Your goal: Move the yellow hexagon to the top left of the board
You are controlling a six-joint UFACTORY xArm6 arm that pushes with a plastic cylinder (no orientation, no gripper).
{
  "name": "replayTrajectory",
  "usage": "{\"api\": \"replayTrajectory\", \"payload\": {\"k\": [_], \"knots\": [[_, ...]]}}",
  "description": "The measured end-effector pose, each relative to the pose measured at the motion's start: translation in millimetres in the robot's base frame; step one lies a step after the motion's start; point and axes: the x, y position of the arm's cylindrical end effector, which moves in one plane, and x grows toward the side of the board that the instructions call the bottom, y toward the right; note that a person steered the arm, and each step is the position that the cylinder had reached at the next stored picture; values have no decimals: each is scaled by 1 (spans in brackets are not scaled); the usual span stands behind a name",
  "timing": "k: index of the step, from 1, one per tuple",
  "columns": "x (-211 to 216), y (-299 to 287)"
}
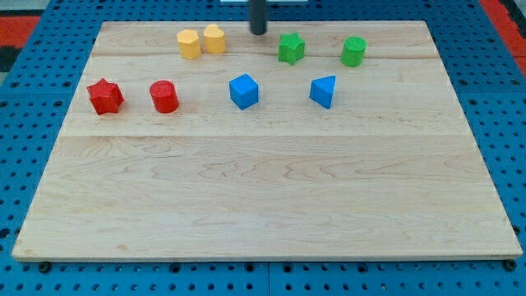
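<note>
The yellow hexagon (189, 43) sits near the view's top, left of centre, touching or nearly touching a second yellow block (214, 39) on its right whose shape is a heart. My tip (259, 32) is at the board's top edge, right of the second yellow block and left of the green star (291, 48), touching neither.
A green cylinder (353, 51) is at the top right. A red star (105, 96) and a red cylinder (164, 96) are at the left. A blue cube (243, 90) and a blue wedge-like block (324, 90) are mid-board. The wooden board (263, 205) lies on a blue pegboard.
</note>
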Motion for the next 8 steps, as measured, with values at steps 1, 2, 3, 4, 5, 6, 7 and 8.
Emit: {"api": "replayTrajectory", "payload": {"k": [1,2,3,4,5,6,7,8], "knots": [[19,-21],[37,-68],[53,-83],[65,-102],[58,-116],[34,-116],[21,-116],[25,-120]]}}
